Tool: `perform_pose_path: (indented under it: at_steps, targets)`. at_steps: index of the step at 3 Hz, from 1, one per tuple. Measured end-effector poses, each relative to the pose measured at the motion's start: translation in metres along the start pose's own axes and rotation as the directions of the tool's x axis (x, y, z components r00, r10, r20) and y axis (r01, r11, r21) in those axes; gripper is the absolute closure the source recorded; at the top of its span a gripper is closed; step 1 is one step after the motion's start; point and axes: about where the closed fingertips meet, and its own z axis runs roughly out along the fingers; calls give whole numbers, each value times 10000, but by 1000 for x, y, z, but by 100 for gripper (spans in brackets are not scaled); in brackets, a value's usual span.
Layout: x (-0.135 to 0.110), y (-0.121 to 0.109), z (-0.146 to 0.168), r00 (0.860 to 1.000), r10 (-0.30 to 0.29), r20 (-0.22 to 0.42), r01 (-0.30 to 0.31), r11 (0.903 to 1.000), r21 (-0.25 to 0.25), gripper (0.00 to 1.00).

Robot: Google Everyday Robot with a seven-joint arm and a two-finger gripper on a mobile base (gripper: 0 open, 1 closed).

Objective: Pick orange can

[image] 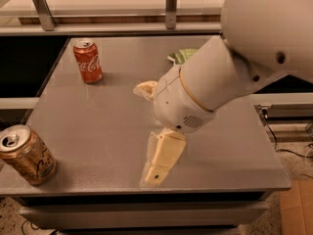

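Golden orange can (25,155) upright at front-left edge of table (98,126), pincer (157,165) well right of it, openness unclear

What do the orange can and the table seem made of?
Orange can: likely aluminium, glossy bronze wall, silver top. Table: probably grey laminate, dull sheen, faint speckle. Gripper, seemingly cream plastic, hangs above the table's front edge.

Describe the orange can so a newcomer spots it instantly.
Start at the grey table and go to its near-left corner in the camera view, left of the gripper at the front middle. The orange can stands there: golden-bronze with dark script, unlike the red Coca-Cola can at the back.
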Motion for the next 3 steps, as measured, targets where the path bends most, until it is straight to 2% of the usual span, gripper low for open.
perform_pose_path:
  at_steps: [1,2,3]
  targets:
    - [-13,-8,36,9958,-143,905,182,9989,-424,0]
    - [-35,-16,63,9744,-430,2206,583,9963,-636,0]
    - [-61,-16,90,9386,-703,3378,1072,9900,-919,0]
